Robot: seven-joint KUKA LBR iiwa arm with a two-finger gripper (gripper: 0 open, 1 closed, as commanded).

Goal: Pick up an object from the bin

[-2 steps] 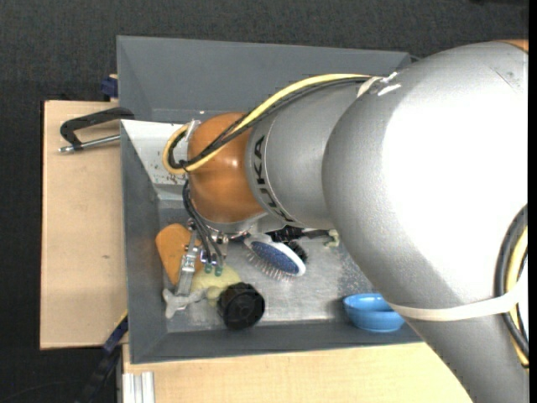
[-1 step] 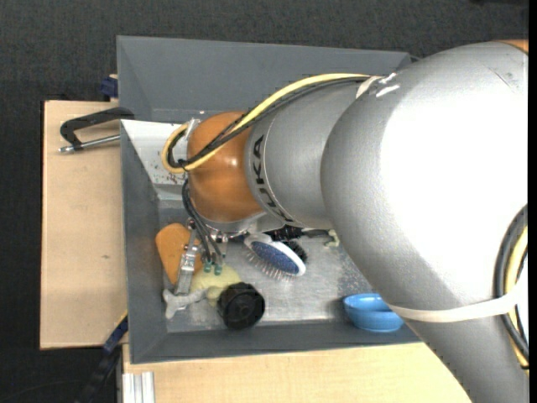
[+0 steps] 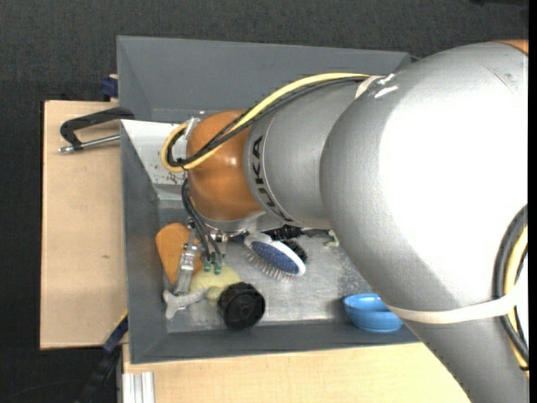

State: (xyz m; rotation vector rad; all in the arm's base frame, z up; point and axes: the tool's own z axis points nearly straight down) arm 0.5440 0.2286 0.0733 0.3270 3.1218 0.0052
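1. The grey metal bin (image 3: 138,225) was viewed from above. The silver arm (image 3: 419,175) was extended into it from the right, so that much of the bin's floor was covered.
2. An orange cover (image 3: 220,170) was carried at the wrist, and a yellow cable (image 3: 277,97) was looped across it.
3. The gripper (image 3: 195,269) was lowered into the near left corner of the bin, close to the floor.
4. Whether the gripper was released or clenched could not be told, and no grasp on any thing could be confirmed.
5. An orange rounded object (image 3: 170,248) was found just to the left of the gripper, against the left wall. Whether the two were touching could not be told.
6. A pale yellow lump (image 3: 211,286) was found just beside the gripper, on its near right side.
7. A black ridged cap (image 3: 242,306) was set to the right of the lump, touching it and close to the near wall.
8. A blue-and-white oval brush (image 3: 277,257) was laid to the right of the gripper, partly hidden under the arm.
9. A blue dish (image 3: 369,312) was placed by the near wall, well apart from the gripper on the right and partly covered by the arm.
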